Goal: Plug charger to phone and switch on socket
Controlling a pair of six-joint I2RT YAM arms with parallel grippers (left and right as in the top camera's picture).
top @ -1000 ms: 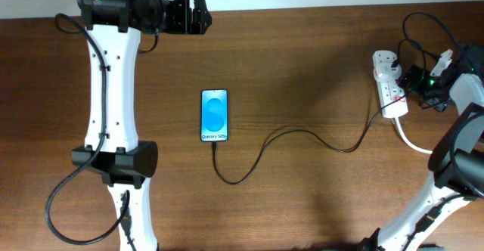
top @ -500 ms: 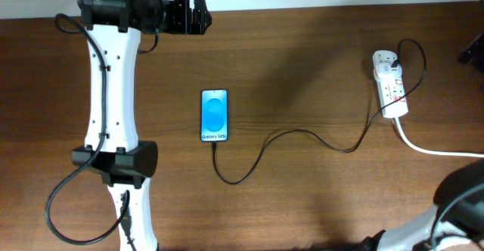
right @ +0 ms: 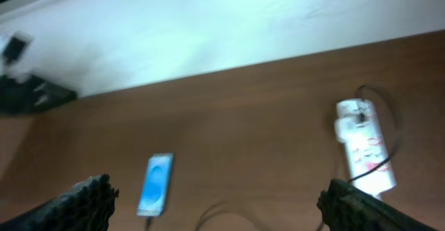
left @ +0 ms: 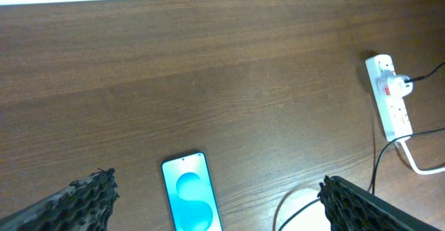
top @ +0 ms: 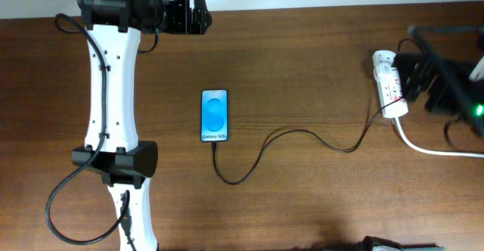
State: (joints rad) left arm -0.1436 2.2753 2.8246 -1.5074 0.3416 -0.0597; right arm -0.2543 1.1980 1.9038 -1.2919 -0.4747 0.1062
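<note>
The phone lies flat mid-table, blue screen up. The thin black charger cable meets the phone's bottom edge, loops forward, then curls right to the white socket strip at the far right. My left gripper is open and empty at the table's back edge, far from the phone. Its wrist view shows the gripper, the phone and the socket. My right gripper is a dark blur just right of the socket. Its blurred wrist view shows it open, with the phone and socket.
The socket's thick white cord runs off to the right edge. The left arm's white links and base stretch along the table's left side. The brown wooden table ends at a white wall at the back.
My right arm left the socket and swung almost out of view, and now shows again as a blur beside the socket. The left arm, phone and cable have not moved.
</note>
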